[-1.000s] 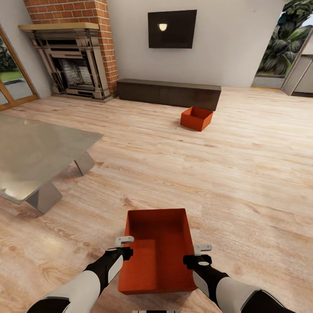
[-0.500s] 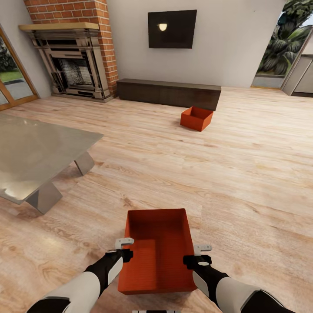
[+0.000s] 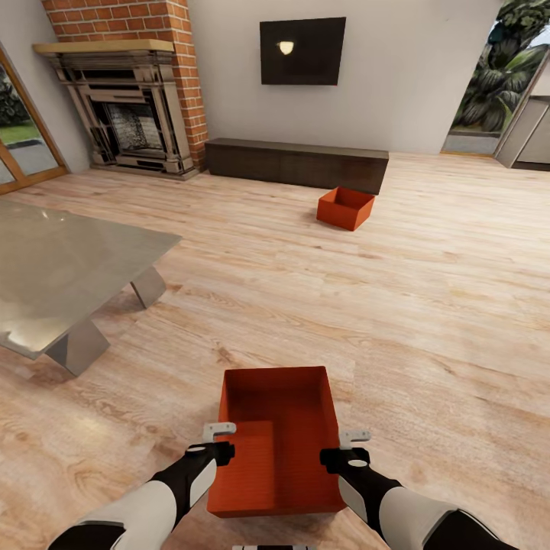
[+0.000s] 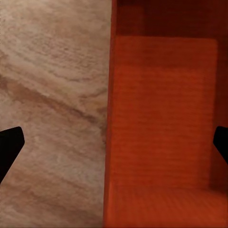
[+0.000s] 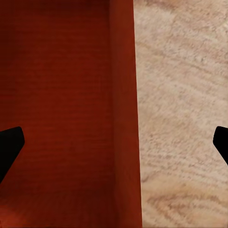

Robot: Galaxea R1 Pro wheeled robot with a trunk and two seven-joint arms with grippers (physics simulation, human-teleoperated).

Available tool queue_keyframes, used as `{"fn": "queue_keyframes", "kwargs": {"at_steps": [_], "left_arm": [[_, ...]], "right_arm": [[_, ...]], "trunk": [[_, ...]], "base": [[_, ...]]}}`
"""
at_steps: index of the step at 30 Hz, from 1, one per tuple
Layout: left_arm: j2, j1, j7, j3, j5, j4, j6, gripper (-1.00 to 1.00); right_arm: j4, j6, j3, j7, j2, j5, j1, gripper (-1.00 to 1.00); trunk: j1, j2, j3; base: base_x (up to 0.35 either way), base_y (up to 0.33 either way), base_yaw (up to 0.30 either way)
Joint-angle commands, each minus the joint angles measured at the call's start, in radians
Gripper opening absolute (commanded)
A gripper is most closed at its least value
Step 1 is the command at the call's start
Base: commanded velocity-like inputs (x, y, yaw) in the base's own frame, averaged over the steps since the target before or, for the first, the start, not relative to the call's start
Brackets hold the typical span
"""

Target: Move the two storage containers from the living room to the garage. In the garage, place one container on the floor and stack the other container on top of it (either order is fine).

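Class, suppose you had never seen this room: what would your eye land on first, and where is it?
The bright orange-red storage container on the wood-plank floor right in front of the robot, with the left gripper and right gripper open astride its side walls. Next, its twin container farther off, before the low dark cabinet, and the brick fireplace at far left.

Head camera high, forward-down — both wrist cameras close above near container (image 3: 276, 443).
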Motion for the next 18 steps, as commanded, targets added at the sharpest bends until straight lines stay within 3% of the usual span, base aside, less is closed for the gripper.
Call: {"fn": "queue_keyframes", "kwargs": {"at_steps": [1, 18], "left_arm": [[0.0, 0.0, 0.003, 0.0, 0.005, -0.001, 0.004, 1.0], [0.001, 0.0, 0.006, 0.0, 0.004, -0.001, 0.005, 1.0]], "right_arm": [[0.001, -0.003, 0.008, -0.002, 0.0, -0.011, -0.001, 1.0], [0.0, -0.005, 0.01, 0.001, -0.003, -0.017, 0.0, 1.0]], "trunk": [[0.0, 0.0, -0.001], [0.0, 0.0, -0.001]], "base": [[0.0, 0.0, 0.0], [-0.031, 0.0, 0.0]]}}
